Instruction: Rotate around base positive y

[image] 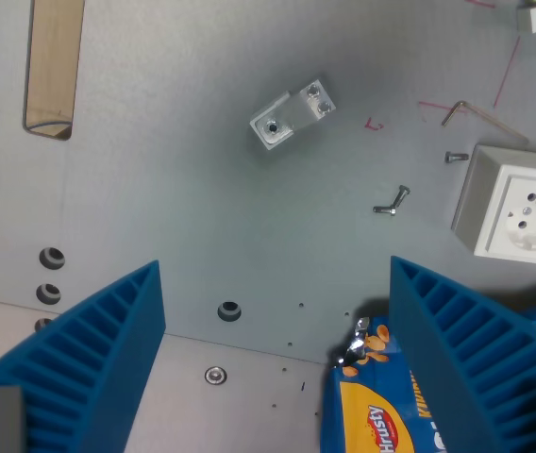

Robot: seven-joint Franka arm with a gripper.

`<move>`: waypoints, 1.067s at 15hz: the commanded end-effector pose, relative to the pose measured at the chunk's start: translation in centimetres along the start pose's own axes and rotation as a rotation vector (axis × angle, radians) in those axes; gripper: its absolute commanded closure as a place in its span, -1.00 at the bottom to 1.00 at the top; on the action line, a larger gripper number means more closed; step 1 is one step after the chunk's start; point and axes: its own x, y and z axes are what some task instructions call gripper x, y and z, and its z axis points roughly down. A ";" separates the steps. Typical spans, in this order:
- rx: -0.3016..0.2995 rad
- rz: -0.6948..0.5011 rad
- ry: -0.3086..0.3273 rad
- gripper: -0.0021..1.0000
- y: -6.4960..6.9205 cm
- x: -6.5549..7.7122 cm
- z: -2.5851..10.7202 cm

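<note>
My gripper point(276, 368) fills the bottom of the wrist view with two blue ribbed fingers point(89, 354), spread wide apart and holding nothing. It hangs above a grey metal plate point(202, 226). A small aluminium angle bracket point(292, 114) lies on the plate well beyond the fingertips, near the top centre. A blue and yellow snack bag point(381, 401) lies on the plate beside the finger at the wrist view's right, partly hidden by it.
A white wall socket point(518, 203) stands at the wrist view's right edge. Loose screws point(391, 203) and an Allen key point(480, 115) lie near it. A slot in the plate shows wood point(54, 61) at top left. Several bolt holes point(51, 257) dot the left side.
</note>
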 end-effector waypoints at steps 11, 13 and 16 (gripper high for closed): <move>0.038 -0.001 -0.137 -1.00 0.0 0.0 -0.2; 0.045 -0.002 -0.163 -1.00 0.0 0.0 -0.2; 0.055 -0.002 -0.202 -1.00 0.0 0.0 -0.2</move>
